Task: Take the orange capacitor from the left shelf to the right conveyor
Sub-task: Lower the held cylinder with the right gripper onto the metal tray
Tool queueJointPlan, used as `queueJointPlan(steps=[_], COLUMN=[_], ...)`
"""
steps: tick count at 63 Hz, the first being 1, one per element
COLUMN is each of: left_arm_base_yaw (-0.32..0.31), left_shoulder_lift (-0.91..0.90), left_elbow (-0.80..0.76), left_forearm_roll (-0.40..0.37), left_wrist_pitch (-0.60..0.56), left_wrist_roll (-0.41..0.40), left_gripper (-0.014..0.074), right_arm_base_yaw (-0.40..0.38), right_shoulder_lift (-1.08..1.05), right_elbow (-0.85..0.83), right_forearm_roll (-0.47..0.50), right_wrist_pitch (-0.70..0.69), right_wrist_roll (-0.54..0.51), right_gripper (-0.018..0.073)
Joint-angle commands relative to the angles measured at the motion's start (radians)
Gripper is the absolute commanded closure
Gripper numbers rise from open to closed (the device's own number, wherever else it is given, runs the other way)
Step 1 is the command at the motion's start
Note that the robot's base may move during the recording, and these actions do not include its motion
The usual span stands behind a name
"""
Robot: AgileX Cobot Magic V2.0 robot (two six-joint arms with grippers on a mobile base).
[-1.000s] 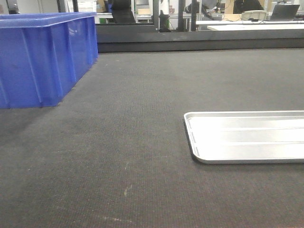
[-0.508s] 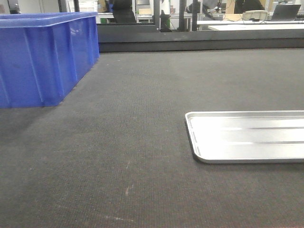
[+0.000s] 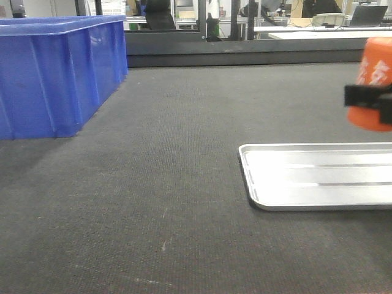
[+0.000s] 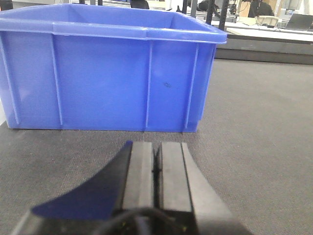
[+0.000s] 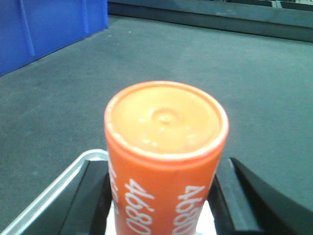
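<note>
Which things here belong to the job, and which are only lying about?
Job: orange capacitor, held by the right gripper; right conveyor; silver tray.
Lying about: blue bin; left gripper, shut and empty.

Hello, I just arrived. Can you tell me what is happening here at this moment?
The right tool is shut on an orange capacitor marked "4680" and holds it in the air above the silver tray, which lies on the dark conveyor. The capacitor is not set down yet. The left tool is shut and empty, low over the belt in front of the blue bin.
</note>
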Motion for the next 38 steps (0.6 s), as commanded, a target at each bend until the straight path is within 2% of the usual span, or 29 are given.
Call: queueJointPlan(steps=[1, 16, 38], left_arm_base_yaw=[-0.005, -0.005, -0.005], left_shoulder_lift=[-0.019, -0.019, -0.019], left_elbow=[-0.005, -0.005, -0.005], left_forearm_roll=[0.0, 0.0, 0.0], left_wrist_pitch=[-0.087, -0.087, -0.087], left_wrist_roll=[0.0, 0.0, 0.0], left_gripper=[0.0701, 0.0701, 0.0701], right_arm_base_yaw=[-0.002, -0.029, -0.068], right_shoulder_lift=[0.083, 0.258, 0.375], right_elbow=[-0.01, -0.007, -0.009], right_forearm_roll=[-0.022, -0.043, -0.057], right_wrist_pitch=[-0.213, -0.316, -0.351], right_wrist_roll=[-0.009, -0.01, -0.02], right_gripper=[0.0501, 0.0501, 0.0498])
